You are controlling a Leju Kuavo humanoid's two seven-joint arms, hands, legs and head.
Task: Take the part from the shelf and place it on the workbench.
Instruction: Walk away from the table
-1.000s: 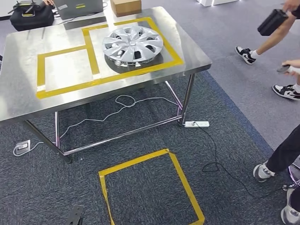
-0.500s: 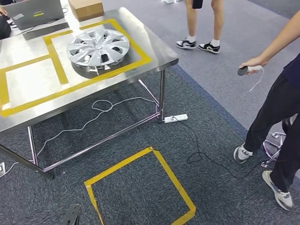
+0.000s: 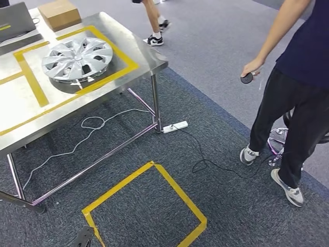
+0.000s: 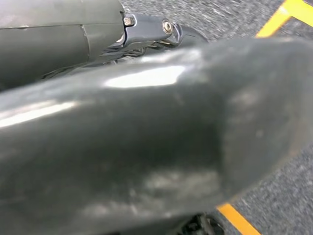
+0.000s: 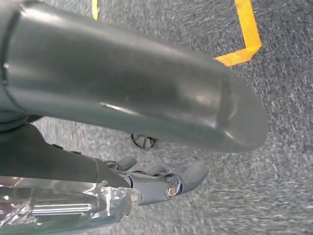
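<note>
**Steel workbench and carpet floor**

A steel workbench (image 3: 149, 56) stands at the far left on dark grey carpet (image 3: 217, 206). Yellow tape (image 3: 128, 64) marks 2 adjoining rectangles on its top. A silver hubcap (image 3: 76, 58) lies flat inside the right rectangle. A cardboard box (image 3: 59, 13) sits at the far edge, and a grey laptop (image 3: 13, 21) lies to its left.

On the floor, a yellow tape square (image 3: 180, 193) lies near the robot. A white power strip (image 3: 175, 126) rests beside the workbench's right leg; a black cable (image 3: 201, 154) runs right from it, and a white cable (image 3: 91, 123) loops under the workbench. Lighter grey floor (image 3: 217, 41) lies far right.
</note>
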